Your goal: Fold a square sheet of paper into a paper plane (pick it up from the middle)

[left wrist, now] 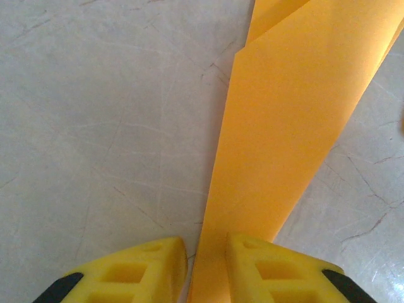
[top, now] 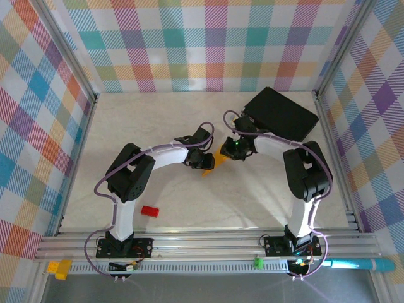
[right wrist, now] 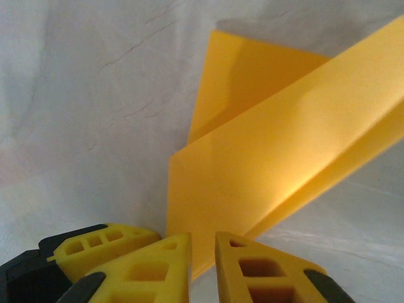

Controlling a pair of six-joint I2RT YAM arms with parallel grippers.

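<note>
Top external — 2 arms bent inward (wrists close) over paper (top: pixel 220 152).

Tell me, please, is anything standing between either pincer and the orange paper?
Nothing visible does. The orange paper runs right between the fingers of the left pincer, and one corner of it sits between the fingers of the right pincer.

Both arms bend inward toward the middle; the left gripper (left wrist: pixel 206 260) and the right gripper (right wrist: pixel 202 257) each have the paper (left wrist: pixel 284 126) between their open fingers.
</note>
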